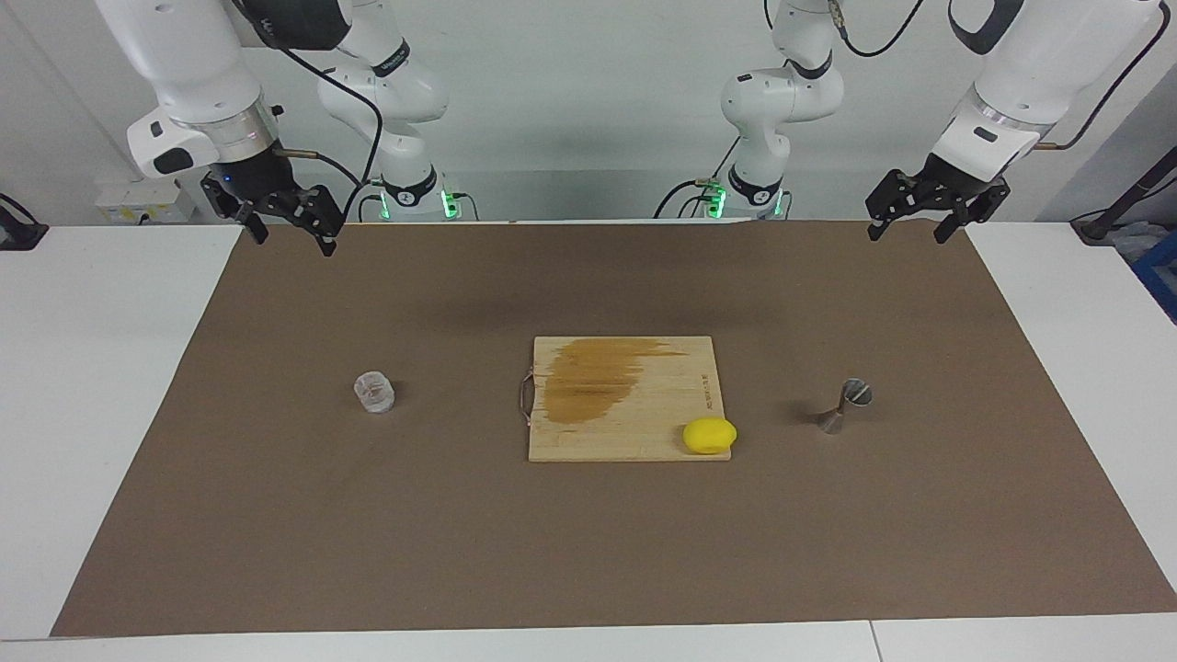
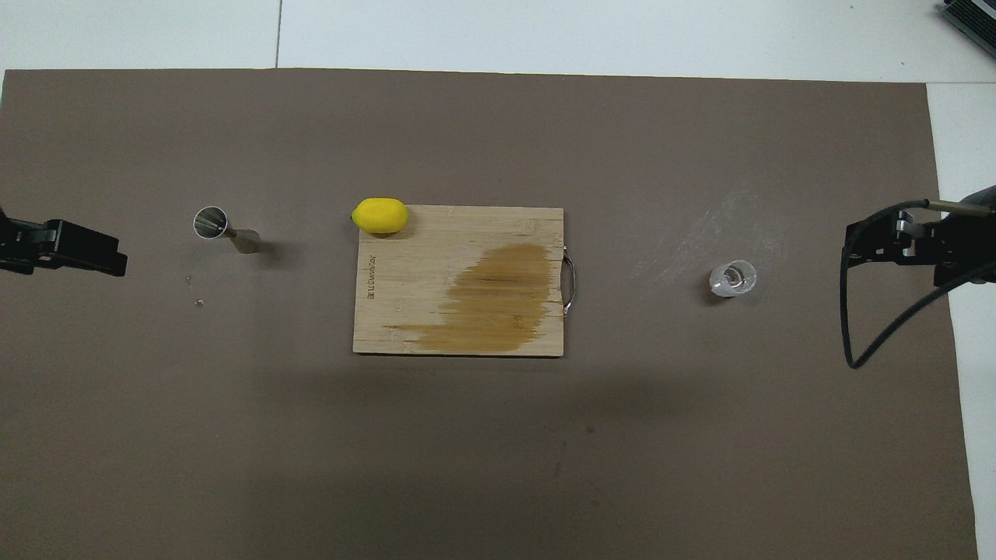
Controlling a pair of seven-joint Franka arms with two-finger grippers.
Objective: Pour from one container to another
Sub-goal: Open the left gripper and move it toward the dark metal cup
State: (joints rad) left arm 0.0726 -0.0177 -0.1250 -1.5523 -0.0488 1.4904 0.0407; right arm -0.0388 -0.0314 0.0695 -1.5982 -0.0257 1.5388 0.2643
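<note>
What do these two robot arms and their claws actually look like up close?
Both arms are glossy white, built of rounded segments with dark bands at the joints and green lights glowing at their bases. Black cables loop along them. Each ends in a black two-finger claw of angular metal links: the left gripper and the right gripper, which hangs below a silvery ring on its wrist.

The white surface (image 1: 110, 386) is partly covered by a brown mat (image 1: 368, 533). On the mat lie three things in a row — a clear glass cup (image 1: 374, 393) toward the right arm's end, a wooden cutting board (image 1: 623, 398) in the middle, and a steel jigger (image 1: 844, 405) toward the left arm's end. The cup and the jigger stand upright, each well apart from the board.
</note>
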